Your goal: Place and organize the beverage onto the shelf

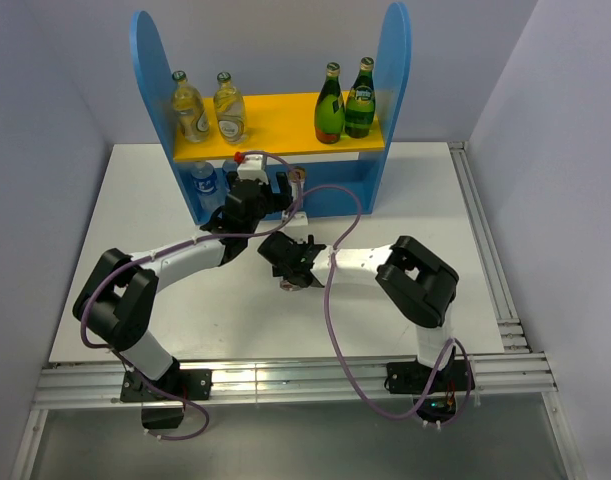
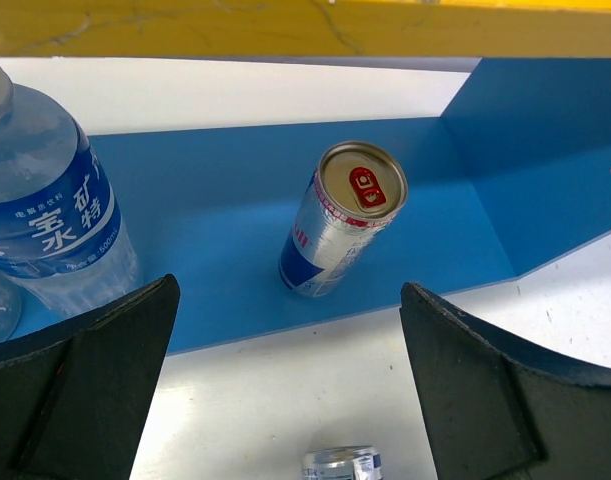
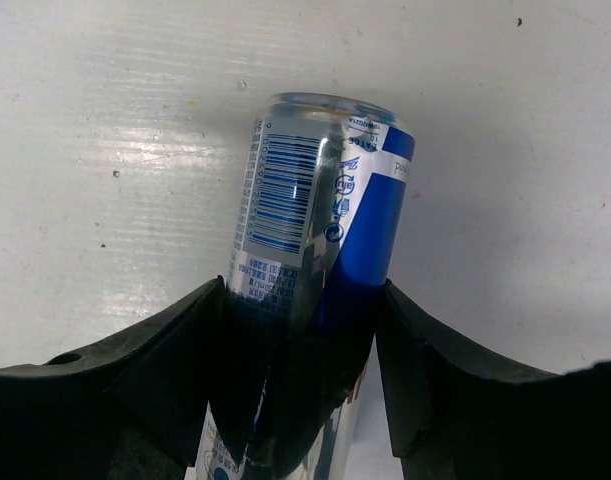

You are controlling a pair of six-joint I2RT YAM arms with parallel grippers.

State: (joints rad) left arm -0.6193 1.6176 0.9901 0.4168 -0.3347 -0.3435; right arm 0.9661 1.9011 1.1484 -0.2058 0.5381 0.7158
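Lying on the white table nearest the arms, a blue-and-silver can is pinched by the right gripper, whose fingers press on both its sides. Further in, the left gripper hangs with its fingers wide apart and holding nothing. It faces the blue base of the shelf, where a second can stands upright with a water bottle to its left. Up on the yellow board stand two clear bottles at the left and two green bottles at the right.
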